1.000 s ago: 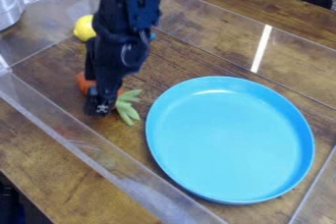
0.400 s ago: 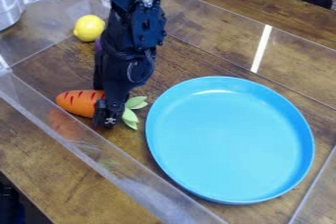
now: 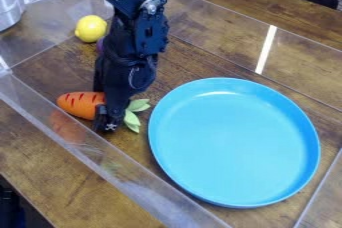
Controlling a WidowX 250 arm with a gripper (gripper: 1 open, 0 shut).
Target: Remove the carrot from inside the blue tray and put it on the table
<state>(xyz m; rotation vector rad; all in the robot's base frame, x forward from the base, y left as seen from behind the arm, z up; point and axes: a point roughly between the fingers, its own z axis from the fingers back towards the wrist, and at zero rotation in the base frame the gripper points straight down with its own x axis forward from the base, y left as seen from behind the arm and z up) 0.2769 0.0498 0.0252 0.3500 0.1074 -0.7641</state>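
carrot (image 3: 82, 103) lay on table (image 3: 214, 32), outside tray (image 3: 235, 140) | gripper (image 3: 112, 124) spread wide, empty | release looked done

pincer (image 3: 114, 122) hides part of carrot's (image 3: 82, 103) orange body

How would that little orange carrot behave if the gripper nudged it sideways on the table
The carrot looks like a stubby, rounded toy lying on its side, so it would probably roll or pivot rather than slide straight. It seems rigid moulded plastic, likely light for its size. On the glossy table it may skid easily.
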